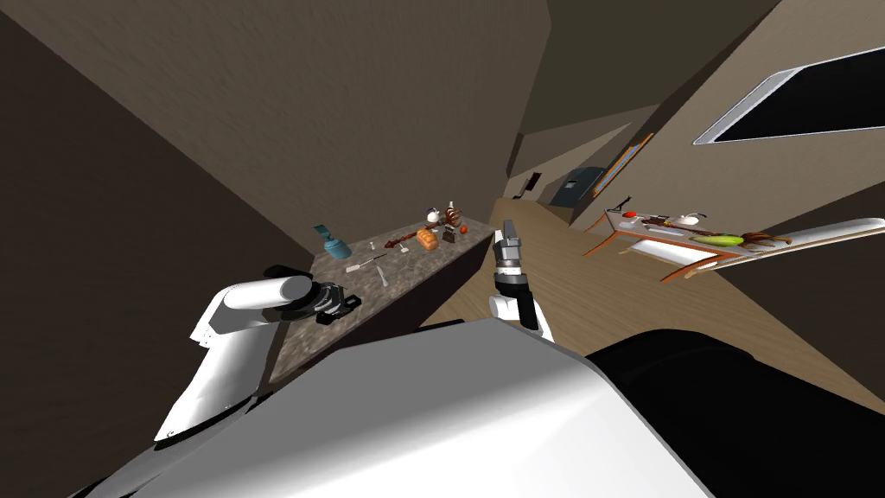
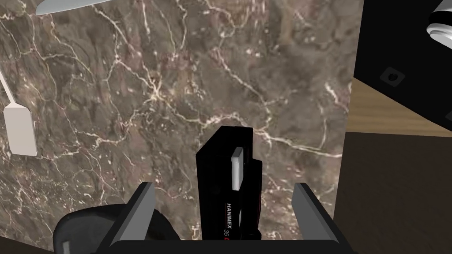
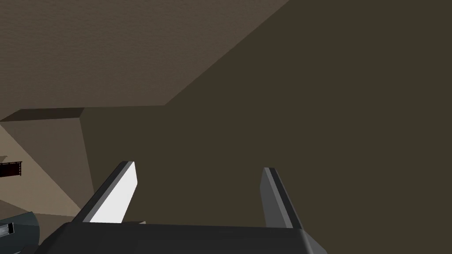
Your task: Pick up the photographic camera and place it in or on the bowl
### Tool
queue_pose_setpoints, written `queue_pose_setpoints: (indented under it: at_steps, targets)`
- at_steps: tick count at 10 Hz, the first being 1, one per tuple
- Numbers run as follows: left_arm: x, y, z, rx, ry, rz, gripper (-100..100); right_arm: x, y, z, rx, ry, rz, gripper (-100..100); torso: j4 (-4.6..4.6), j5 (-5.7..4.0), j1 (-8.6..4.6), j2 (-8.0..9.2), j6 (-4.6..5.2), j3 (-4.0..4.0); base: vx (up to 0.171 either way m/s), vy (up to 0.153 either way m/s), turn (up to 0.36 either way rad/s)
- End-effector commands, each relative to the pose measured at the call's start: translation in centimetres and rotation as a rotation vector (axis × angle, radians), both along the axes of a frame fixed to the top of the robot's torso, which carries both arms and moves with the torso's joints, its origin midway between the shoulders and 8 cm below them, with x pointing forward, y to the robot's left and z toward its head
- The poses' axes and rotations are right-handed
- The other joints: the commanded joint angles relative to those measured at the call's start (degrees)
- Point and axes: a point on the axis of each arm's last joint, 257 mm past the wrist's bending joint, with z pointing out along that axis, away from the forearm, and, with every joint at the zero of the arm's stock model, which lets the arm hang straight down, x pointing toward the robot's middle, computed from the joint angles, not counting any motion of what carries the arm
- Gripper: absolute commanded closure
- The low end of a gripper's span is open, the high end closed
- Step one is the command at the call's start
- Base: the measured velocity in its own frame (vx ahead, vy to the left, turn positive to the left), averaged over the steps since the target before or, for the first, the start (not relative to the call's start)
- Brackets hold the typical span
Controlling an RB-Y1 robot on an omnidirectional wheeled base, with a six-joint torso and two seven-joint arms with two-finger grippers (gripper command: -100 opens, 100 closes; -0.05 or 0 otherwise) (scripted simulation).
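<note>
Straddling one black camera (image 2: 217,163), left tool (image 2: 224,186) spread wide, both fingers clear of its sides. Camera sits on marble bench (image 2: 132,88), near end. One white flat utensil (image 2: 20,131) well apart. Right tool (image 3: 198,167) wide, empty, beside bench. Farther along the bench: one teal jug (image 1: 333,244), one orange item (image 1: 426,238).

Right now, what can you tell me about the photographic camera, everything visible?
The camera is a slim black box with white "HANIMEX 35" lettering and a small light grey rectangular window. It rests on the brown, pale-veined, marble-looking counter. It lies between the open fingers of the left end effector, lengthwise along them, with a gap on each side, so neither finger touches it.
</note>
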Motion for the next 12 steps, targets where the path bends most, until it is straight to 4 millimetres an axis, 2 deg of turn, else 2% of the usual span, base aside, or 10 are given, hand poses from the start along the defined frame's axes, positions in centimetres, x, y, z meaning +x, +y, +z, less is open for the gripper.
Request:
queue_pose_setpoints:
  at_steps: [1, 9, 12]
  targets:
    - [-0.6, 0.5, -0.1, -0.017, 0.018, 0.02, -100, 0.0, 0.0, 0.0, 0.0, 0.0, 0.0, 0, 0.0, 0.0, 0.0, 0.0, 0.0, 0.0, 0.007, -0.023, -0.11]
    - [-4.3, 3.3, -0.8, -0.089, 0.129, 0.131, -100, 0.0, 0.0, 0.0, 0.0, 0.0, 0.0, 0, 0.01, 0.03, 0.11, 0.03, -0.02, 0.02, 0.003, -0.009, -0.134]
    - [-6.4, 4.6, -1.2, -0.114, 0.187, 0.19, -100, 0.0, 0.0, 0.0, 0.0, 0.0, 0.0, 0, 0.01, 0.04, 0.16, 0.04, 0.0, 0.02, -0.003, 0.011, -0.167]
